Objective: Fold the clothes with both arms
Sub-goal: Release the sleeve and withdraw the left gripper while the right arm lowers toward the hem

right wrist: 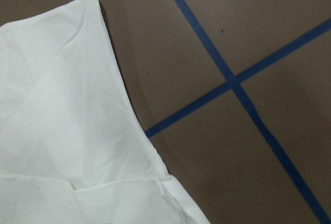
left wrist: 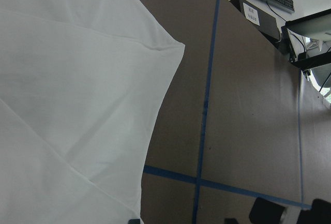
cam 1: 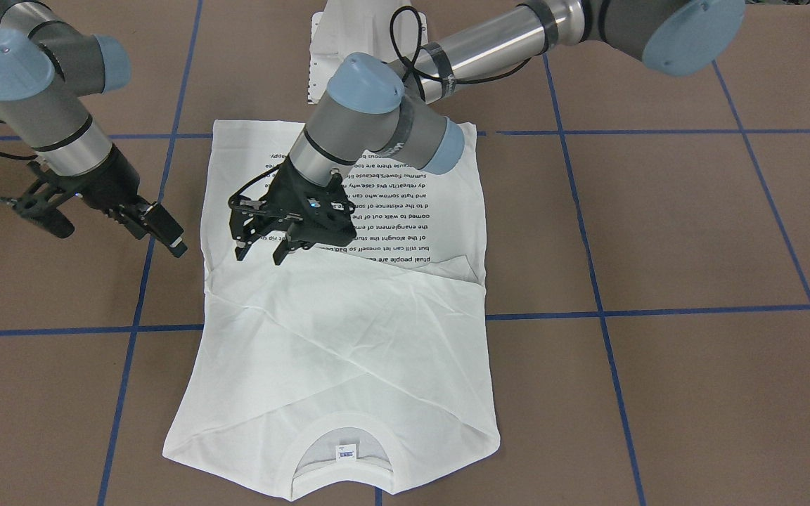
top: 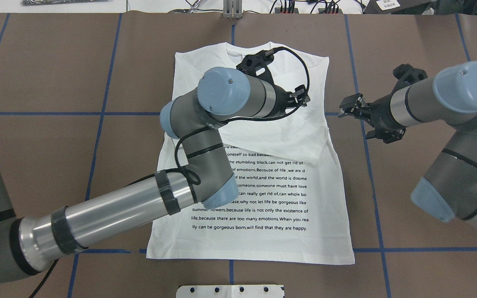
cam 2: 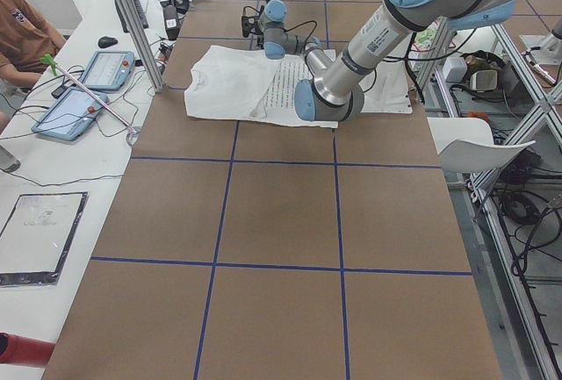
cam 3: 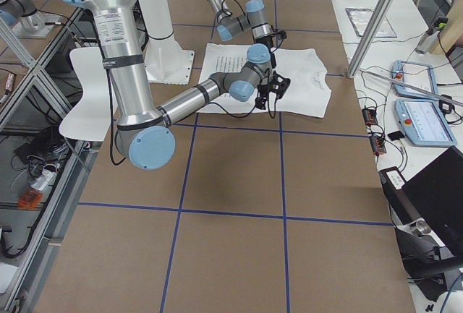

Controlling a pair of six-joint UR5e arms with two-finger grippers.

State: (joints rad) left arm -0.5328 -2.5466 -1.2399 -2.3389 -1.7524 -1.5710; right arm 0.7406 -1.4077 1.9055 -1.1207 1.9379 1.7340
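Left fingers (cam 1: 240, 251) released, poised over the T-shirt's (cam 1: 349, 337) folded sleeves; right fingers (cam 1: 169, 235) wide open and empty, just beside its edge.

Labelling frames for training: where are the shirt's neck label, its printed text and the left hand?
Small white neck label (cam 1: 346, 452): front-facing view, label's centre.
Block of black printed text (top: 269, 194): overhead view, middle lines.
Black two-finger left hand (cam 1: 259, 254): front-facing view, midway between fingertips.
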